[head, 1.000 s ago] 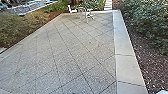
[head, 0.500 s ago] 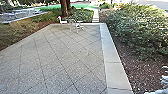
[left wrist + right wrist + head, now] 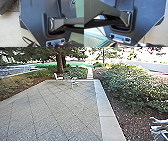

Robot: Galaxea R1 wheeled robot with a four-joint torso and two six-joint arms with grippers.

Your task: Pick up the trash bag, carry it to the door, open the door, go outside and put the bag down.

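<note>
The paved yard (image 3: 57, 107) goes from near to far, with a pale stone edge (image 3: 101, 104) along its right side. At the far end stands a white chair (image 3: 57, 77), and a small table (image 3: 72, 80) is just beside it. Bushes (image 3: 132, 87) grow on the right, and a tree trunk (image 3: 59, 63) stands farther than the chair. In the left wrist view, a dark folded thing (image 3: 6, 5) looks like the trash bag; I cannot tell if it is held. Whether each gripper is wide or narrow, I also cannot tell.
</note>
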